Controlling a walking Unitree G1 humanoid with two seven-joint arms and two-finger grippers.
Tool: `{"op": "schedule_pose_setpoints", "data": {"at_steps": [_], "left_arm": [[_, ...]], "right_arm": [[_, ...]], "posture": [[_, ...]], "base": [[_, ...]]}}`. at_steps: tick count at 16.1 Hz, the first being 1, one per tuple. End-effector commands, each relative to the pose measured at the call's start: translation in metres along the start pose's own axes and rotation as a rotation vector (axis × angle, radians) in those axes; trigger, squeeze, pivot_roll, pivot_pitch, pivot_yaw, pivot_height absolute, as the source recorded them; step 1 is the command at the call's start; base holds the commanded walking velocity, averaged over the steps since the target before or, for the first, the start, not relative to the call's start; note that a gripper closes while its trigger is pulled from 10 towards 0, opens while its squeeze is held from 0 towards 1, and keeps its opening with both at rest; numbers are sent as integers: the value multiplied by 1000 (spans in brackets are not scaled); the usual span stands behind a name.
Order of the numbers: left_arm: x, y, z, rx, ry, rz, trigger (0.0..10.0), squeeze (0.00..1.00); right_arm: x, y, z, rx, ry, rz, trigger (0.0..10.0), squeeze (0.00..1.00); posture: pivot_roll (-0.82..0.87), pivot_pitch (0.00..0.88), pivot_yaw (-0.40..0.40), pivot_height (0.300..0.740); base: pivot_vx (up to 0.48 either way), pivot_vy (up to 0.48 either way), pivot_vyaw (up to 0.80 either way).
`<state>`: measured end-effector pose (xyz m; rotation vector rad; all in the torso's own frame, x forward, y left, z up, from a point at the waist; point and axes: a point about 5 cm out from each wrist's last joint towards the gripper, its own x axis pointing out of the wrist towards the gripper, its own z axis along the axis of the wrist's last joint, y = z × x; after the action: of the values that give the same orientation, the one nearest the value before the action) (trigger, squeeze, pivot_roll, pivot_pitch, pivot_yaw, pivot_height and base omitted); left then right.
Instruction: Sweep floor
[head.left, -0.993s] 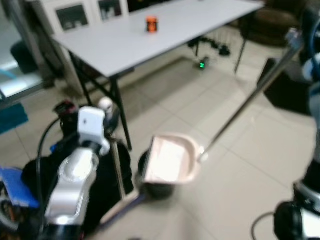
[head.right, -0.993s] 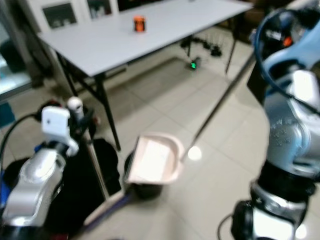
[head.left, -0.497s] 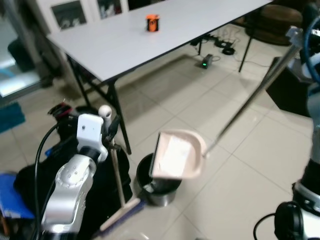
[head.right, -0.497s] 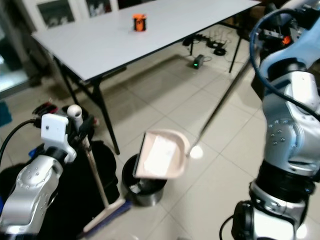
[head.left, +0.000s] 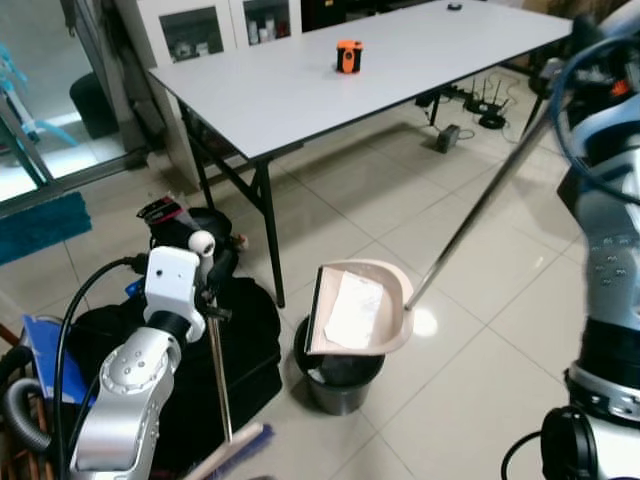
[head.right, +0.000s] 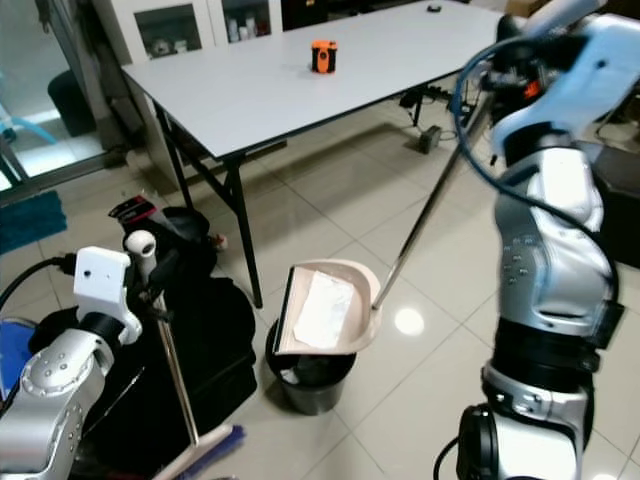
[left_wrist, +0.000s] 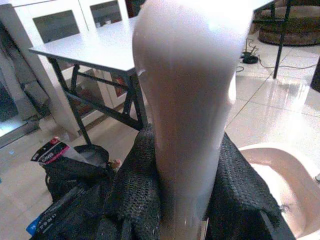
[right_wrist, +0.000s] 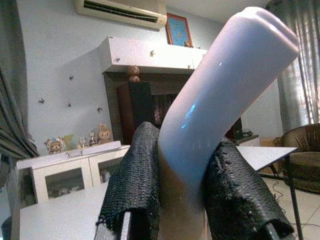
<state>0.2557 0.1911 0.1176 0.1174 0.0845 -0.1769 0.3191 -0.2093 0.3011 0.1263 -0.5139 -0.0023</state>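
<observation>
At the lower left the left gripper (left_wrist: 172, 200) has its jaws tight on the broom (head.left: 216, 372), while the right gripper (right_wrist: 182, 200) squeezes the handle of the dustpan (head.left: 357, 310) tipped over the bin (head.left: 342, 374) mid-frame, so a wobble could spill the paper (head.left: 353, 308) onto the floor (head.left: 480, 260).

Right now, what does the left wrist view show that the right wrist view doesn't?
The left wrist view has the left gripper clamped on the pale broom handle, a black bag on the tiled floor and the rim of the pink dustpan. The right wrist view has the right gripper on the dustpan handle grip, plus an air conditioner and framed picture. Both share black fingers around a handle and the grey table.
</observation>
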Motion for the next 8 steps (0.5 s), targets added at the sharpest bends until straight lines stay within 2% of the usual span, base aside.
{"op": "schedule_pose_setpoints", "data": {"at_steps": [1, 3, 4, 5, 8], "left_arm": [[-1, 3, 9, 18, -26, 7, 10000, 0], [-2, 4, 10, 19, -23, 11, 10000, 0], [-4, 5, 10, 21, -19, 16, 10000, 0], [-4, 5, 10, 21, -18, 18, 10000, 0], [-4, 5, 11, 21, -17, 21, 10000, 0]], "right_arm": [[5, 9, 4, -12, -65, 40, 10000, 0], [8, 21, -4, -48, -74, 108, 10000, 0], [8, 36, -11, -99, -81, 200, 10000, 0], [7, 43, -13, -120, -88, 237, 10000, 0], [-2, 69, -23, -171, -123, 363, 10000, 0]], "posture": [[-14, 0, 38, 740], [-11, 0, 37, 740], [-6, 0, 35, 740], [-6, 0, 35, 740], [-4, 2, 36, 740]], "base": [[0, 0, 0], [0, 0, 0], [0, 0, 0], [0, 0, 0], [0, 0, 0]]}}
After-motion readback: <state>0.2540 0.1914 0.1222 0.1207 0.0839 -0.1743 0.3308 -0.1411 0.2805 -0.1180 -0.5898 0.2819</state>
